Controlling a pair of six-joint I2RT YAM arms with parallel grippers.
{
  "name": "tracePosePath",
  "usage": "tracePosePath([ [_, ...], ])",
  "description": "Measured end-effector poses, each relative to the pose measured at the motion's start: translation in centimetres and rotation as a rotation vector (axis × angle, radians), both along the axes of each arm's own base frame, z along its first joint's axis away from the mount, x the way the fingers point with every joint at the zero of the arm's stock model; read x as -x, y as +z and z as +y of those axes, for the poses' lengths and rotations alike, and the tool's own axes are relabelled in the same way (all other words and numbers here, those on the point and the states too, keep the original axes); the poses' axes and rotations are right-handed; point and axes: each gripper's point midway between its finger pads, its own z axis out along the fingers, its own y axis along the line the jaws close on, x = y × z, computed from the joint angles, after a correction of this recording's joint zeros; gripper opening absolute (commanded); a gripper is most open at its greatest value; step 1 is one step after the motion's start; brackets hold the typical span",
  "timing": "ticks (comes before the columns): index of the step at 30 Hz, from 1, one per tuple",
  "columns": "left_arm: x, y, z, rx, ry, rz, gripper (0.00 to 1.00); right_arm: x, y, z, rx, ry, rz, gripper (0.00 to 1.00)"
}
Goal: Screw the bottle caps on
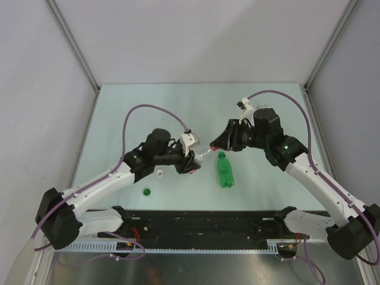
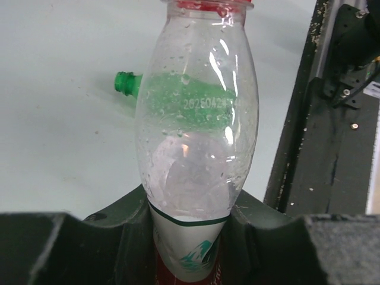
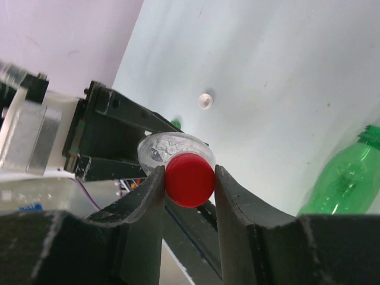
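The clear bottle [image 2: 196,119] is clasped around its labelled body by the left gripper [image 1: 189,161]. Its neck is aimed at the right gripper [image 1: 217,144], where the red cap [image 3: 189,179] is pinched at its mouth, in line.

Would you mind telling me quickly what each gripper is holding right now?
Left gripper: closed on the clear bottle.
Right gripper: closed on the red cap.

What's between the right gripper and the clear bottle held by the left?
The red cap, pinched in the right gripper and seated on the mouth of the clear bottle. It shows best in the right wrist view.
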Motion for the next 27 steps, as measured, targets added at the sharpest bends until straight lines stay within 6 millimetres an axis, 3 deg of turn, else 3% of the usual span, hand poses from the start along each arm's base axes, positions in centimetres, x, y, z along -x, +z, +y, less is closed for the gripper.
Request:
tracePosePath([
  [4, -0.5, 0.2, -0.2, 0.001, -0.006, -0.039, 0.21, -0.6, 0.3, 0.0, -0.031, -0.083, 0.052, 0.27],
  [9, -1.1, 0.4, -0.6, 0.018, -0.002, -0.058, 0.20, -1.1, 0.7, -0.1, -0.047, -0.113, 0.044, 0.62],
  [13, -1.8, 1.7, -1.8, 0.071, -0.005, -0.117, 0.20, -0.2, 0.8, 0.6, -0.050, -0.070, 0.035, 0.93],
  [14, -1.9, 1.8, -1.9, 0.079, -0.002, -0.125, 0.19, 0.0, 0.9, 0.7, -0.048, -0.062, 0.026, 0.96],
  [18, -2.0, 1.5, -1.9, 0.084, 0.005, -0.128, 0.19, 0.6, 1.8, 0.2, -0.049, -0.041, -0.038, 0.99],
  [22, -1.7, 1.3, -2.0, 0.092, -0.005, -0.127, 0.19, 1.7, 4.2, -0.9, -0.063, -0.020, -0.159, 0.99],
  [27, 1.3, 2.1, -1.8, 0.146, -0.143, -0.135, 0.21, 3.9, 6.2, -2.7, -0.013, 0.070, -0.389, 0.99],
])
